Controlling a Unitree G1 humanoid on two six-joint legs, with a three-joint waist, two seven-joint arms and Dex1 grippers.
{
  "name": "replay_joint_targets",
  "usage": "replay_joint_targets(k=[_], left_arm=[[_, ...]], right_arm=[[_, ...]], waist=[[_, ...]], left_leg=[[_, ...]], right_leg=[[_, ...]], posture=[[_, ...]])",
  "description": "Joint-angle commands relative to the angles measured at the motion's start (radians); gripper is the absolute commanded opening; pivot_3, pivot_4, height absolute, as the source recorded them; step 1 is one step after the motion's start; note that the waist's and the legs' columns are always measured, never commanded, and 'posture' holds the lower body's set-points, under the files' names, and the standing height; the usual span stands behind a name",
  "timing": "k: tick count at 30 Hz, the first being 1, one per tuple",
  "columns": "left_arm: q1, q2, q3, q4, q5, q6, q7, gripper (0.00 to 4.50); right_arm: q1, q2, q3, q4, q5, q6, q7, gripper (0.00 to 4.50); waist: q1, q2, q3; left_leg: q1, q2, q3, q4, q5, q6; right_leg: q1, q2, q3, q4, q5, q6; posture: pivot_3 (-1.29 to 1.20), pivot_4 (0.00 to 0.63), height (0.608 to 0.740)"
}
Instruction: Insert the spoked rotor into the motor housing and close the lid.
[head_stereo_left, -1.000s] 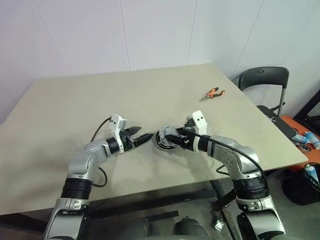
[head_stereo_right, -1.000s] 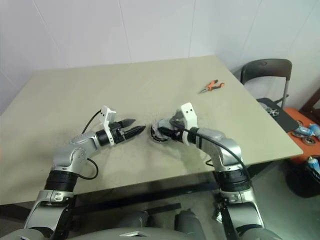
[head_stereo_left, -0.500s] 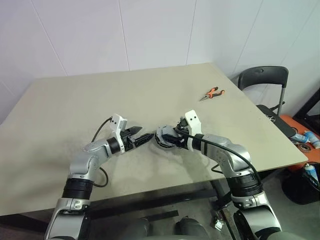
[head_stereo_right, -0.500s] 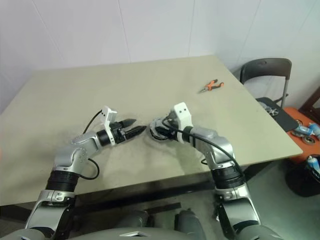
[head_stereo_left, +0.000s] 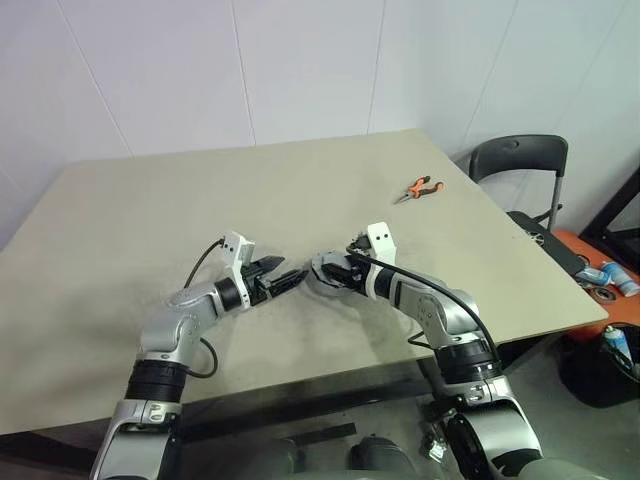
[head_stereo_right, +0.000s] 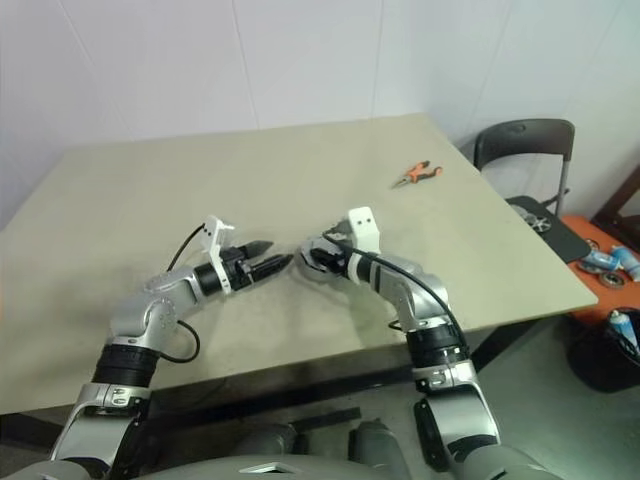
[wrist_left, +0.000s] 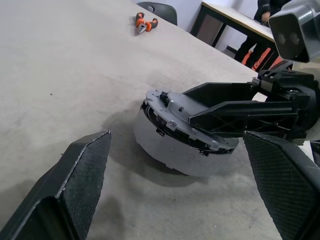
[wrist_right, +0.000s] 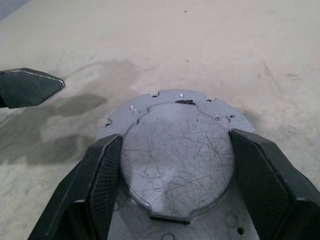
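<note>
On the matte, faintly scuffed beige counter (head_stereo_left: 120, 230), the left gripper (head_stereo_left: 287, 279) hovers low with its black, cross-hatched fingers (wrist_left: 82, 172) spread wide and empty, pointing toward the parts in front of it. Just beside its tips sits the motor housing (wrist_left: 165, 147), a short round cylinder with a smooth pale-grey wall, near the middle of the counter's front half. On top of it lies the lid (wrist_right: 175, 150), a flat round grey metal disc with a scratched, raised centre plate, a notched rim and small screw holes; seen from the left wrist it sits slightly tilted on the housing. The right gripper (head_stereo_left: 330, 275) reaches in from the other side, its textured black fingers (wrist_right: 102, 175) set one on each side of the lid's raised centre, holding it. Far to the right, near the counter's back corner, lie orange-handled pliers (head_stereo_left: 418, 187).
</note>
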Motion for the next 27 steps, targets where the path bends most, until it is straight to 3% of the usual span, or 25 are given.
replay_joint_targets(k=[1, 18, 27], left_arm=[[-0.017, 0.003, 0.023, -0.031, -0.011, -0.016, 0.001, 4.5], [-0.01, 0.003, 0.037, -0.046, -0.021, -0.012, 0.012, 4.5], [-0.032, 0.044, 0.088, -0.041, -0.033, -0.011, 0.012, 4.5]], right_arm=[[-0.003, 0.005, 0.051, -0.016, -0.014, 0.0, 0.025, 3.01], [-0.013, 0.06, 0.086, 0.043, -0.065, -0.017, 0.008, 3.01], [-0.007, 0.006, 0.048, 0.001, -0.034, 0.021, 0.065, 3.01]], waist=[[-0.008, 0.0, 0.0], [-0.013, 0.0, 0.0], [-0.008, 0.0, 0.0]], left_leg=[[0.0, 0.0, 0.0, -0.001, 0.0, 0.0], [0.002, 0.001, 0.0, -0.006, 0.0, -0.001], [0.002, 0.001, 0.0, -0.007, 0.0, -0.001]], right_leg=[[0.0, 0.0, 0.0, 0.0, 0.0, 0.0], [-0.002, 0.0, 0.0, 0.0, 0.001, 0.0], [-0.002, 0.0, 0.0, -0.001, 0.001, 0.0]], posture=[[0.0, 0.0, 0.74], [0.0, 0.0, 0.74], [0.0, 0.0, 0.74]])
